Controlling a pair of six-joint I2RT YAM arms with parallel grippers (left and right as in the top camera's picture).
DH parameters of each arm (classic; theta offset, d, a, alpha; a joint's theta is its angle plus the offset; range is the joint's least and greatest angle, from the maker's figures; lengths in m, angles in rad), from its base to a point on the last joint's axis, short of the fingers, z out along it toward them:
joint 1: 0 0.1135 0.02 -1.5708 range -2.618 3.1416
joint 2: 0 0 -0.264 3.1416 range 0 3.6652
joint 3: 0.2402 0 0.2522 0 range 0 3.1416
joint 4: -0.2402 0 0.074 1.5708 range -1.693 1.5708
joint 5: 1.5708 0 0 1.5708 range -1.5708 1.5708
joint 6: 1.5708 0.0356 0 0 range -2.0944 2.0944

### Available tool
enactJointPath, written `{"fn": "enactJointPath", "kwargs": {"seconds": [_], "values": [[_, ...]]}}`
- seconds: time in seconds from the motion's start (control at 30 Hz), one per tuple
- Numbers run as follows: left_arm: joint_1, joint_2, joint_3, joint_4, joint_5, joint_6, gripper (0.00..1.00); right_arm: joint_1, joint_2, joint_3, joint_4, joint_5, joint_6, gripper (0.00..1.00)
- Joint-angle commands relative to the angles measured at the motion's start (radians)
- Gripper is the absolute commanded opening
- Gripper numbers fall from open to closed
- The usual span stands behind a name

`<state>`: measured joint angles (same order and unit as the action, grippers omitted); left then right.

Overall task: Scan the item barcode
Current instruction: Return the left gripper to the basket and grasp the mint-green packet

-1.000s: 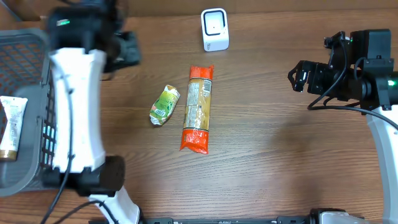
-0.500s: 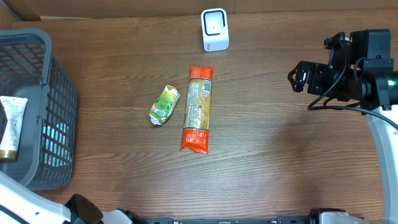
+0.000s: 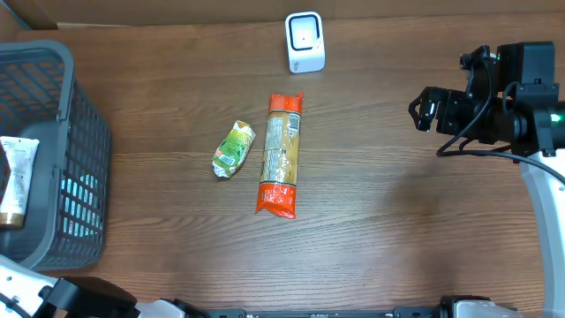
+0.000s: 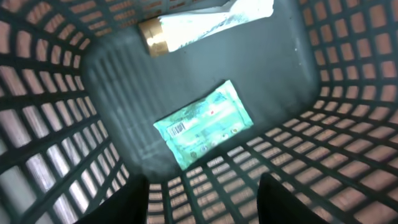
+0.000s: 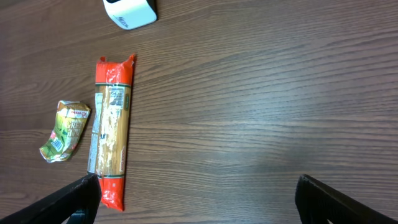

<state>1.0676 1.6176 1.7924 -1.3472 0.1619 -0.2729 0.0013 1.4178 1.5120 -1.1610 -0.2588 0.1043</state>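
hovering over basket (image 4: 348, 93), l gripper (image 4: 202, 186) jaws apart, empty; r gripper (image 5: 196, 186) jaws wide above table (image 5: 261, 93).

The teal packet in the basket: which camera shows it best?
Left wrist view: the teal packet lies flat on the basket floor, barcode showing. Overhead catches only a teal glimpse through the mesh wall; the right wrist view misses it.

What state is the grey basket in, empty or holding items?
Holding items: a teal packet and a gold-capped tube lie on the basket floor.
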Motion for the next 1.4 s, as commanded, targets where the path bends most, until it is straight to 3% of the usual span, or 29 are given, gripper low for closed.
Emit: {"fn": "enactJointPath", "kwargs": {"seconds": [0.0, 0.23, 0.3, 0.37, 0.43, 0.73, 1.37], "values": [[-0.002, -0.001, -0.128, 0.092, 0.015, 0.034, 0.49, -0.002, -0.002, 0.025, 0.003, -0.005, -0.002, 1.00], [-0.010, 0.005, -0.311, 0.267, 0.019, 0.101, 0.50, -0.002, -0.002, 0.024, 0.003, -0.005, -0.002, 1.00], [-0.026, 0.013, -0.340, 0.296, 0.032, 0.151, 0.56, -0.002, -0.002, 0.020, 0.007, -0.005, -0.002, 1.00], [-0.045, 0.026, -0.360, 0.313, 0.051, 0.196, 0.74, -0.002, 0.000, 0.018, 0.007, -0.005, -0.002, 1.00], [-0.068, 0.044, -0.368, 0.330, 0.052, 0.225, 0.80, -0.002, 0.000, 0.013, 0.008, -0.005, -0.002, 1.00], [-0.163, 0.155, -0.371, 0.414, 0.035, 0.380, 0.82, -0.002, 0.011, 0.013, 0.008, -0.005, -0.005, 1.00], [-0.185, 0.399, -0.371, 0.412, -0.042, 0.453, 0.80, -0.002, 0.056, 0.013, 0.007, -0.005, -0.005, 1.00]]}}
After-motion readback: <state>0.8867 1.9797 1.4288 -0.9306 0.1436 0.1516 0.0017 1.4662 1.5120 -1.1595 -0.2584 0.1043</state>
